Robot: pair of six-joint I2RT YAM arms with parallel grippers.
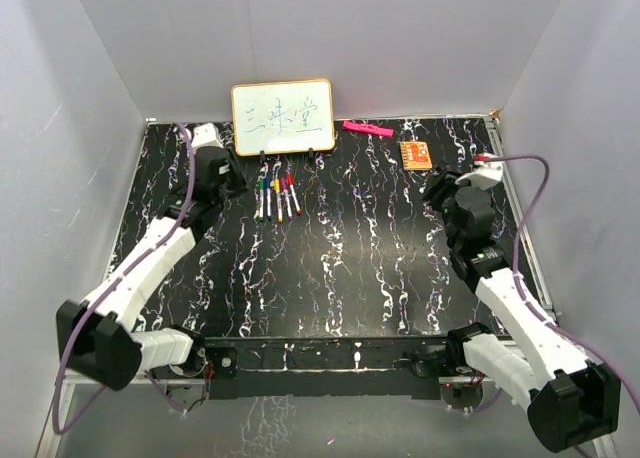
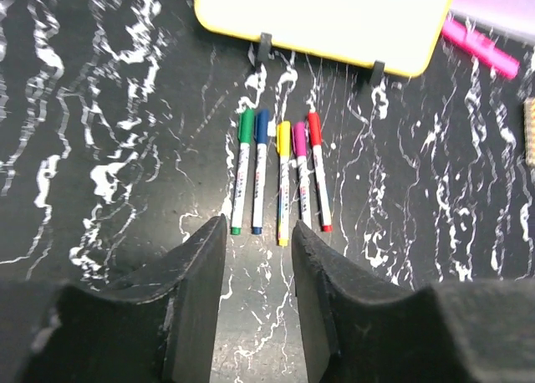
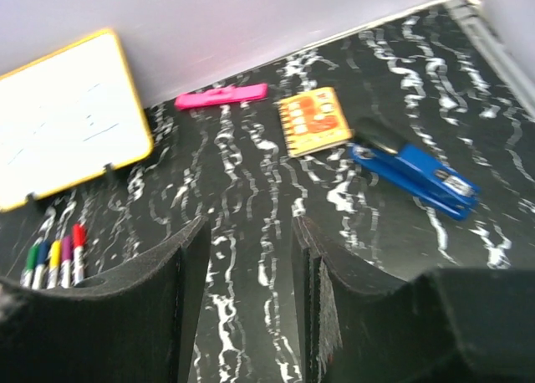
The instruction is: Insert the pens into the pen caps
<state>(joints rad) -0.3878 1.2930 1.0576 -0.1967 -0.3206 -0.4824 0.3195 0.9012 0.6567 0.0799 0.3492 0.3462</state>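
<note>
Several white-barrelled pens (image 1: 275,198) lie side by side in a row in front of the whiteboard. In the left wrist view they show clearly, with the green cap (image 2: 246,125), blue cap (image 2: 262,125), yellow cap (image 2: 283,136), purple cap (image 2: 299,138) and red cap (image 2: 314,127) each seated on the far end of a pen. My left gripper (image 2: 259,232) is open and empty, high above the table, to the left of the pens; it also shows in the top view (image 1: 234,182). My right gripper (image 3: 251,228) is open and empty, far to the right of the pens (image 3: 55,262).
A yellow-framed whiteboard (image 1: 282,118) stands at the back. A pink marker-like bar (image 1: 367,129) and an orange notepad (image 1: 416,155) lie at the back right. A blue clip-like object (image 3: 414,172) lies right of the notepad. White walls enclose the table.
</note>
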